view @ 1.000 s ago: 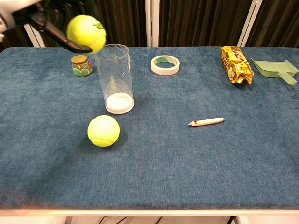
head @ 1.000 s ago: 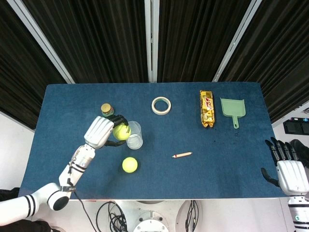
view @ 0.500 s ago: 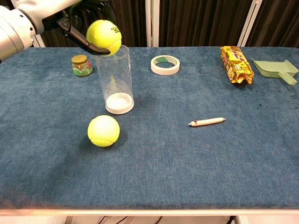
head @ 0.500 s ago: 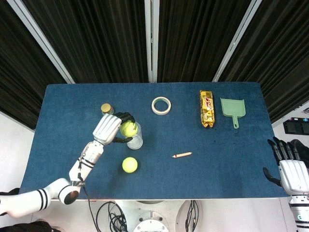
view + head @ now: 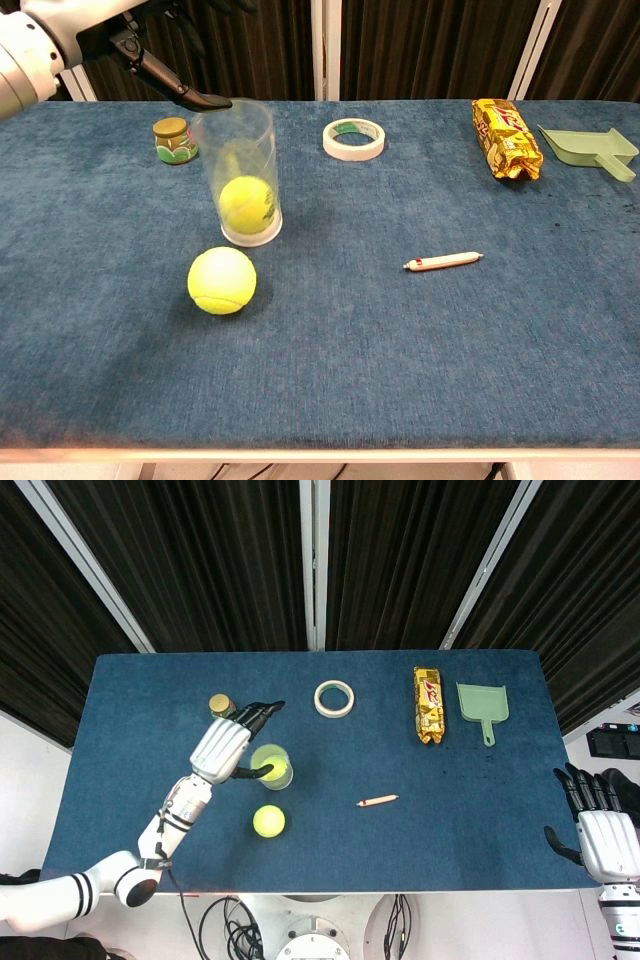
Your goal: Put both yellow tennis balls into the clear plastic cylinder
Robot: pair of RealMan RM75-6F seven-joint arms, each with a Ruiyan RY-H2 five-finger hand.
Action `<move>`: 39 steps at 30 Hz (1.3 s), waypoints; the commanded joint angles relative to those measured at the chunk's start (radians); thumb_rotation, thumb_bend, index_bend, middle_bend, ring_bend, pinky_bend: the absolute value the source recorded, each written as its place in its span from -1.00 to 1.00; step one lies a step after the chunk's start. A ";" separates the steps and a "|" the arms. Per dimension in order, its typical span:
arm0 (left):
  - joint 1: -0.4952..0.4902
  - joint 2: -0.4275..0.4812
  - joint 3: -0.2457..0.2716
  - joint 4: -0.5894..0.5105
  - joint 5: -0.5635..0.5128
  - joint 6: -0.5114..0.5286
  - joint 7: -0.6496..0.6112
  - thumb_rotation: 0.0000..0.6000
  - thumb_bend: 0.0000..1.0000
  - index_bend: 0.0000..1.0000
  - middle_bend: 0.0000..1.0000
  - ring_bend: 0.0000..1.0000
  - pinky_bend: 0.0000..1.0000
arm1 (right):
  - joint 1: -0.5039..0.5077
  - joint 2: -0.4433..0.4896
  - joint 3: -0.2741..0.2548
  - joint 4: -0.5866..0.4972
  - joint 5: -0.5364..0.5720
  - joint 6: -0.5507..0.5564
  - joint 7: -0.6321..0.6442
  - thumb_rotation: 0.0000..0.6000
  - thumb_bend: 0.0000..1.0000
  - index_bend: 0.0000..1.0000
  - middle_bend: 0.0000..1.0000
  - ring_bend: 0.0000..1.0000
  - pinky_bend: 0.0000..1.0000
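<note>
The clear plastic cylinder [image 5: 237, 130] stands upright on the blue table, and one yellow tennis ball [image 5: 247, 203] sits inside it near the bottom; from the head view that ball [image 5: 270, 765] shows through the cylinder's mouth. The second yellow tennis ball [image 5: 268, 821] [image 5: 221, 280] lies on the cloth just in front of the cylinder. My left hand [image 5: 229, 747] [image 5: 150, 50] hovers over the cylinder's left rim with fingers spread, holding nothing. My right hand [image 5: 600, 830] hangs open off the table's front right corner.
A small jar [image 5: 175, 140] stands left of the cylinder. A tape roll [image 5: 353, 139] lies behind, a pen [image 5: 443, 261] in the middle, a yellow snack bag [image 5: 505, 137] and a green dustpan [image 5: 590, 150] at the back right.
My left hand carried the ball over the cylinder's mouth and let it go; the ball dropped to the bottom. The fingers have spread apart. The right hand stayed still.
</note>
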 commanded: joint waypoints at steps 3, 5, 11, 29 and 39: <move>0.036 0.037 0.040 -0.093 0.028 0.046 0.036 1.00 -0.67 -0.51 -0.56 -0.71 -0.26 | 0.000 -0.003 -0.001 0.006 0.004 -0.004 0.001 1.00 -0.46 -1.00 -1.00 -1.00 -1.00; 0.056 0.052 0.064 -0.122 0.065 0.081 0.045 1.00 -0.67 -0.37 -0.45 -0.64 -0.19 | 0.000 -0.004 -0.001 0.009 0.006 -0.006 0.002 1.00 -0.46 -1.00 -1.00 -1.00 -1.00; 0.136 0.095 0.178 -0.168 0.204 0.190 0.021 1.00 -0.67 -0.12 -0.23 -0.43 -0.02 | 0.002 -0.009 -0.001 0.013 0.005 -0.008 0.003 1.00 -0.46 -1.00 -1.00 -1.00 -1.00; 0.170 -0.040 0.311 0.075 0.228 0.064 -0.046 1.00 -0.68 -0.60 -0.60 -0.67 -0.24 | 0.006 -0.018 -0.007 0.016 0.017 -0.031 -0.015 1.00 -0.46 -1.00 -1.00 -1.00 -1.00; 0.145 -0.111 0.312 0.152 0.211 -0.008 -0.059 1.00 -0.69 -0.69 -0.67 -0.74 -0.36 | 0.005 -0.017 -0.006 0.034 0.020 -0.033 0.009 1.00 -0.46 -1.00 -1.00 -1.00 -1.00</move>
